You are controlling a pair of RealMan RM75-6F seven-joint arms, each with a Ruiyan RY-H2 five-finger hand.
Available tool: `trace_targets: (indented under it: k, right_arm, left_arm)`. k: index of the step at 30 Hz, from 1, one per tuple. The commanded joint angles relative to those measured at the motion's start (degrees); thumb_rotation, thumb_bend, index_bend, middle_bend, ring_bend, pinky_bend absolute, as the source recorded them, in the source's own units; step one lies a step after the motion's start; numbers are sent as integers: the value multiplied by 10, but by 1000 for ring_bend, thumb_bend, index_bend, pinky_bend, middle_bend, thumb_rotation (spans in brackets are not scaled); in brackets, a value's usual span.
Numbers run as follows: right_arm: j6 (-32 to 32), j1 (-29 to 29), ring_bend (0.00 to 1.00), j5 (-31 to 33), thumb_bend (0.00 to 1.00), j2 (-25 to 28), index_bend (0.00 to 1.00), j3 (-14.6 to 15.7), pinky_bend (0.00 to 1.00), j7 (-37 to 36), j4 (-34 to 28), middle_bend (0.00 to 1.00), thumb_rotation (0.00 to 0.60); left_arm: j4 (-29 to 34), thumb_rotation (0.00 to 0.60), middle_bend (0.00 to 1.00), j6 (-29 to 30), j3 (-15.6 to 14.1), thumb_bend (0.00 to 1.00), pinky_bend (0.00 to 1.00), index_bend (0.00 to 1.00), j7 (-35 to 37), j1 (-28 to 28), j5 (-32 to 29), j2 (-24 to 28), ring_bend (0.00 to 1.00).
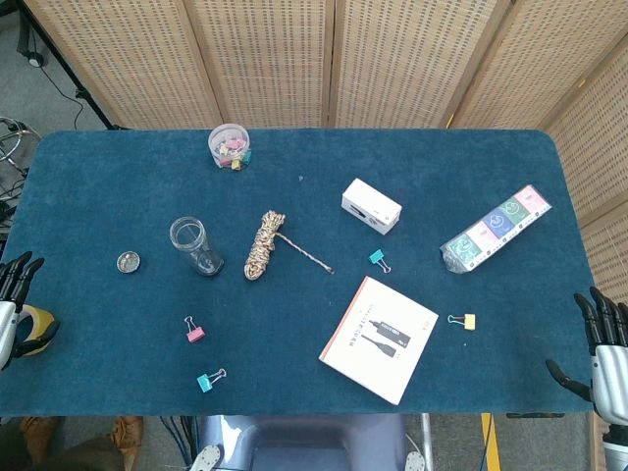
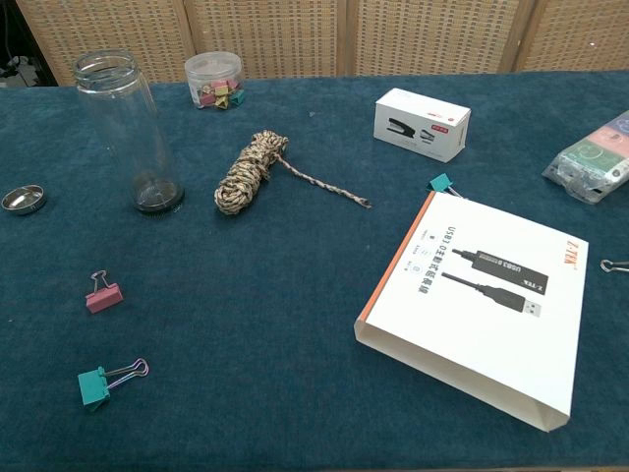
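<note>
The right hand [image 1: 606, 358] is held at the table's [image 1: 98, 196] edge with fingers spread and nothing in it; the left hand [image 1: 12, 304] is likewise empty, fingers apart, at the opposite edge. Nearest the right hand, just inward of it, a yellow binder clip [image 1: 461, 321] is seen, with the white USB-cable box [image 1: 379, 339] beyond. The clip is judged light, stiff and springy; it is best pinched across its folded body, since the wire handles would swivel. A small yellow body and thin metal loops are shown. The box is judged light, rigid cardboard with a smooth face, best taken by its long edges. Well inward of the left hand lies a pink binder clip [image 1: 194, 331].
</note>
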State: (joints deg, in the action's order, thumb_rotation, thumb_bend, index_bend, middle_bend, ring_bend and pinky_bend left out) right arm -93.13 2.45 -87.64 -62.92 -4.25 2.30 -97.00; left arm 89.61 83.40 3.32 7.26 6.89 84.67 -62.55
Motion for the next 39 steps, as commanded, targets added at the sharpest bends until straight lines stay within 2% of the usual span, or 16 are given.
trace_targets:
  k: [1, 7, 11, 16, 20, 25, 33, 39]
  right_arm:
    - [0, 0, 0, 0, 204, 0, 0, 0, 0, 4, -1, 0, 600]
    - [-4, 2, 0, -4, 209, 2, 0, 1, 0, 1, -5, 0, 600]
    - [-7, 4, 0, -4, 210, 6, 0, 0, 0, -8, -6, 0, 600]
    - [-3, 3, 0, 0, 210, 9, 0, -1, 0, -20, -3, 0, 600]
    - [0, 1, 0, 2, 210, 7, 0, -2, 0, -19, -1, 0, 600]
    - [5, -1, 0, 6, 210, 5, 0, -2, 0, -19, 1, 0, 600]
    - [0, 2, 0, 7, 210, 9, 0, -4, 0, -30, 1, 0, 600]
    - [1, 2, 0, 7, 210, 11, 0, -4, 0, -35, 1, 0, 600]
  left_arm:
    - [-2, 600, 0, -6, -2, 254, 0, 75, -3, 2, 0, -2, 0]
    - [-2, 600, 0, -19, -2, 254, 0, 98, 0, 7, -6, -5, 0]
    - [-10, 600, 0, -47, 7, 254, 0, 150, 31, 21, -22, -4, 0]
    - [-64, 600, 0, -165, 33, 263, 0, 310, 51, 84, -75, -10, 0]
    - [-106, 600, 0, -221, 47, 324, 0, 412, 66, 118, -99, -29, 0]
    - [-161, 600, 0, -272, 57, 344, 0, 480, 72, 154, -118, -67, 0]
    - [-228, 600, 0, -323, 64, 362, 0, 488, 62, 186, -154, -125, 0]
    - [-262, 600, 0, -338, 68, 362, 0, 489, 57, 199, -166, -153, 0]
